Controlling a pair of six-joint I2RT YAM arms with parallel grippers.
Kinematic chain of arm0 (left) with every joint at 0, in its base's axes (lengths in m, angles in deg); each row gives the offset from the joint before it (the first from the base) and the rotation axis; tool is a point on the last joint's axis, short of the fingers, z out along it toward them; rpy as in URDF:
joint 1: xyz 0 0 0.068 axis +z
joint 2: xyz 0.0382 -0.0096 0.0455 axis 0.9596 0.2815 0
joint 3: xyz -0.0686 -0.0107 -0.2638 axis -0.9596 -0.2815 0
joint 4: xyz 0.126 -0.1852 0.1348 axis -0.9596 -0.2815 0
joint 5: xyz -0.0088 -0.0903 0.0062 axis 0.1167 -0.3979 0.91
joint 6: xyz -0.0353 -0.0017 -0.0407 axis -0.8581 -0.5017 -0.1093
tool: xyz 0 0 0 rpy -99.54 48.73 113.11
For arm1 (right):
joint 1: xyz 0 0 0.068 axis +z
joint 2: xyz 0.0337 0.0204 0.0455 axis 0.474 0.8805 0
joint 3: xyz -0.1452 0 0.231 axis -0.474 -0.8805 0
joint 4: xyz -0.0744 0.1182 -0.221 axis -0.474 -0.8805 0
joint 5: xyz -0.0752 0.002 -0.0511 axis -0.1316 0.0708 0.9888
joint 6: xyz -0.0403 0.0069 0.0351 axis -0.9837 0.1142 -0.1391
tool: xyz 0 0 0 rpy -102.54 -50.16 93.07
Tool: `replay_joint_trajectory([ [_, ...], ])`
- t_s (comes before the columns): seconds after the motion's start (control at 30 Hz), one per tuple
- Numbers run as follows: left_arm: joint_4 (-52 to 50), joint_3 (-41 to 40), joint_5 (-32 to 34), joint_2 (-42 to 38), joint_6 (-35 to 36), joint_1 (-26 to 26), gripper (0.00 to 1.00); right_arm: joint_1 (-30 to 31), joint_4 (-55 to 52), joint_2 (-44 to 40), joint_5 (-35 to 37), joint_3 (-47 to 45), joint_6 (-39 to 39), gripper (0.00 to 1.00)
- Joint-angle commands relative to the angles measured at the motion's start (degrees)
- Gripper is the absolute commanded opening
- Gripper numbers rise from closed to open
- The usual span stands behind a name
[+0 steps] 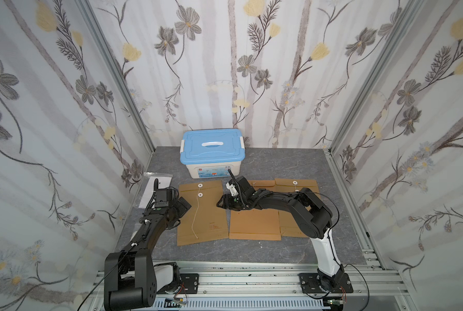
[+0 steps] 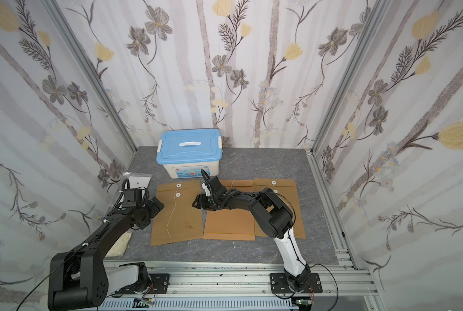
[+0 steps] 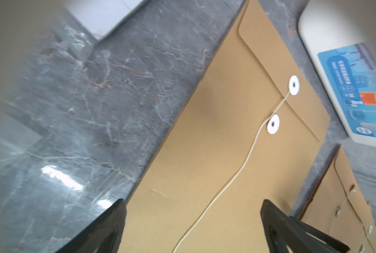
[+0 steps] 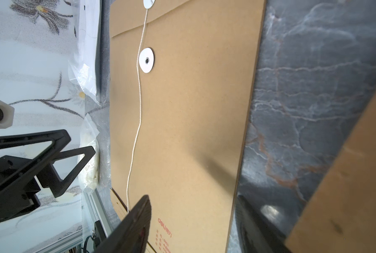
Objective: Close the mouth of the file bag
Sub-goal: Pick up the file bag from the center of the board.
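The brown kraft-paper file bag (image 1: 202, 212) lies with its long axis near-to-far, flap far. My left gripper (image 3: 193, 201) and right gripper (image 4: 192, 199) gape empty. Both top views alone show where its white string (image 1: 198, 208) ends.

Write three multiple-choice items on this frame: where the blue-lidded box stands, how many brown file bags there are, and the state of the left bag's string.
1. Where does the blue-lidded box stand?
A. Behind the file bags, by the back wall.
B. At the right edge.
C. At the front edge.

2. How many brown file bags lie on the table?
A. Two.
B. Three.
C. Five.

3. How does the string of the left file bag lie?
A. Wound tightly round both discs.
B. Loose down the bag.
C. Tucked inside.

1 A: both top views show it beyond the bags' top edges.
2 B: the left one, the middle bag and the right bag lie in a row.
3 B: the left wrist view shows it trailing down, unwound.
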Motion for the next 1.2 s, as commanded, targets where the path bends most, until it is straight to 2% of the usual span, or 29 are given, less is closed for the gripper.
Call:
replay_joint_trajectory([
  [0.0, -3.29, 0.45, 5.51, 2.75, 2.59, 0.78, 0.98, 0.17, -6.95, 0.79, 3.34, 0.66, -1.48, 0.63],
  [0.07, -2.00, 0.00, 7.61, 4.17, 3.03, 0.30, 0.98, 0.31, -7.96, 0.62, 3.88, 1.29, -2.34, 0.64],
  [0.17, 0.48, -1.46, 6.96, 4.96, 2.45, 0.39, 0.98, 0.53, -8.02, 1.04, 2.93, 1.98, -2.50, 0.64],
  [0.47, 6.84, -4.40, -3.05, 9.69, 2.28, 0.50, 0.88, 0.49, -6.42, 2.39, 1.66, 1.86, -1.87, 0.64],
  [0.6, 10.61, -5.16, -8.79, 13.21, 1.90, 0.37, 0.81, 0.49, -6.54, 2.68, 1.22, 2.21, -1.85, 0.63],
  [0.8, 12.61, -4.53, -13.63, 16.53, 2.42, 0.15, 0.70, 0.58, -6.59, 2.97, 0.85, 2.37, -1.79, 0.63],
  [0.97, 15.08, -4.92, -17.39, 16.25, 2.01, -0.47, 0.61, 0.58, -5.73, 3.32, 0.00, 2.04, -1.52, 0.63],
  [1.0, 15.44, -5.10, -18.03, 16.04, 1.98, -0.66, 0.56, 0.58, -5.64, 3.20, -0.06, 1.96, -1.43, 0.63],
  [1.17, 14.73, -6.30, -17.91, 13.26, 1.71, -0.82, 0.50, 0.49, -5.32, 2.93, -0.13, 1.64, -1.43, 0.63],
])
